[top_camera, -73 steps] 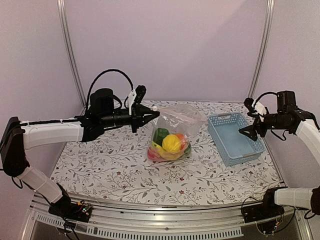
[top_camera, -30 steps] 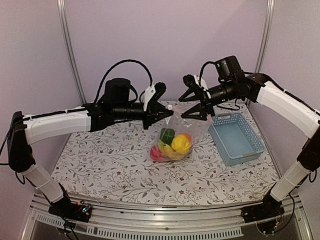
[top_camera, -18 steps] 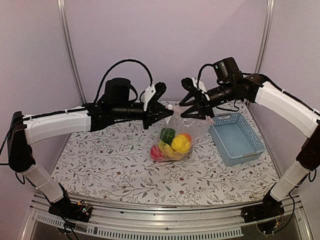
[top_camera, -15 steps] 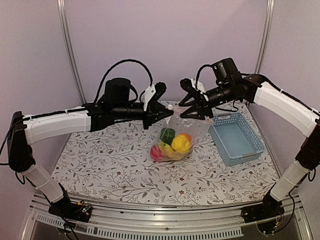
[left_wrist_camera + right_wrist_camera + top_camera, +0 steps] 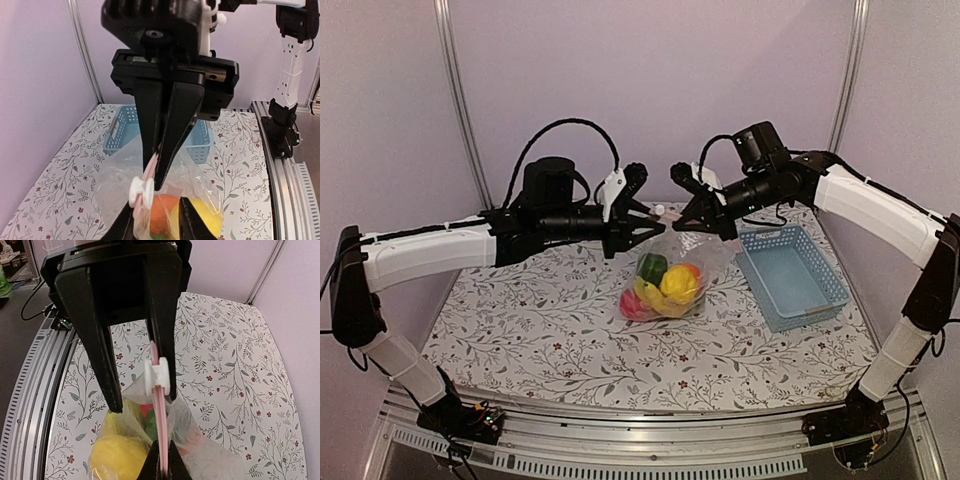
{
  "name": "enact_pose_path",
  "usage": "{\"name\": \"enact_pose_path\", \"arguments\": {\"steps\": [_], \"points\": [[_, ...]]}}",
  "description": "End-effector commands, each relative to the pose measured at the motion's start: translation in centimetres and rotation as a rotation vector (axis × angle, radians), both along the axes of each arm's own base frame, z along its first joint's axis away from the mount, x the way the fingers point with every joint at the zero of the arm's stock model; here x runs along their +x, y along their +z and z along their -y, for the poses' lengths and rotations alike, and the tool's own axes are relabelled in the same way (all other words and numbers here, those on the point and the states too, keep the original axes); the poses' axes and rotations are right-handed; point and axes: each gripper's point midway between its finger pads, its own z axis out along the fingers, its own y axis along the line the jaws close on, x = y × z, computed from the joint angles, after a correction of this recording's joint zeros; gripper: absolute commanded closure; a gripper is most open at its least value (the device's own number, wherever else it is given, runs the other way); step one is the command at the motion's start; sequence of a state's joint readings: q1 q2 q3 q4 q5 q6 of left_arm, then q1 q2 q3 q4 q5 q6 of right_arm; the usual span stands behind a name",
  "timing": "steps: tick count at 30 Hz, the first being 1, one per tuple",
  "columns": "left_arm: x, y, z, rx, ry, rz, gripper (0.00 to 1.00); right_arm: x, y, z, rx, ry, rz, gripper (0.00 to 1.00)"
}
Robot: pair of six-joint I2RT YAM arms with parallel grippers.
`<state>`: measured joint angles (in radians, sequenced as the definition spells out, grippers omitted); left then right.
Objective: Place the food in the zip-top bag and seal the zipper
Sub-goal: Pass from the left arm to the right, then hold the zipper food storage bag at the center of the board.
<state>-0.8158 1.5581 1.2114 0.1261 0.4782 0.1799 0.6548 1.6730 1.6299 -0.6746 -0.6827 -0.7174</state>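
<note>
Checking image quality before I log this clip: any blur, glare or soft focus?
Top external: even light, sharp, faint glare on the zip-top bag. Left wrist: the right gripper looms large, its near housing soft. Right wrist: the slider and table sharp, no glare.

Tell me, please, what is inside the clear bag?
Inside the zip-top bag: toy food, green, yellow, orange and pink pieces. Any pieces beneath the pile are covered.

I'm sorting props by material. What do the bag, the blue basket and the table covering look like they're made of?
The zip-top bag: thin clear plastic film, glossy and crinkled, the toy food showing through it. The basket: rigid light-blue plastic, probably moulded, with slotted walls and a matte look. The table covering: a white floral-print sheet lying flat; cloth or vinyl, I can't tell which.
</note>
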Motion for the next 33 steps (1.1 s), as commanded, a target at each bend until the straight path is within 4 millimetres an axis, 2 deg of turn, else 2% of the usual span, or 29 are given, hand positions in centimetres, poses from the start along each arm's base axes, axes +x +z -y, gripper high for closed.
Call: {"name": "enact_pose_path", "arguments": {"steps": [1,5,10,16,17,19,21,23,33], "points": [[-0.6,0.7,-0.7,-0.033,0.011,0.031,0.73,-1.9,2.0,0.0,0.051,0.055,-0.011,0.97],[-0.7,1.1,-1.2,-0.081,0.008,0.03,0.77,-2.8,2.9,0.2,0.084,0.079,-0.002,0.98],[-0.5,1.7,-1.5,-0.123,0.013,0.039,0.86,-3.0,2.6,0.2,0.085,0.081,-0.024,0.98],[-0.4,2.2,-1.5,-0.141,0.006,0.047,0.88,-3.1,2.4,0.2,0.083,0.083,-0.034,0.96],[-0.4,2.3,-1.4,-0.144,0.002,0.049,0.89,-3.1,2.4,0.2,0.083,0.084,-0.033,0.95],[-0.4,2.5,-1.3,-0.147,-0.006,0.05,0.99,-3.2,2.5,0.1,0.086,0.09,-0.041,0.84],[-0.4,2.6,-1.2,-0.15,-0.009,0.052,1.0,-3.3,2.9,0.0,0.097,0.099,-0.053,0.73],[-0.4,2.6,-1.2,-0.152,-0.01,0.052,1.0,-3.4,3.4,-0.2,0.109,0.107,-0.061,0.68],[-0.6,2.4,-1.3,-0.142,-0.018,0.038,1.0,-3.2,4.9,-1.2,0.144,0.131,-0.096,0.67]]}}
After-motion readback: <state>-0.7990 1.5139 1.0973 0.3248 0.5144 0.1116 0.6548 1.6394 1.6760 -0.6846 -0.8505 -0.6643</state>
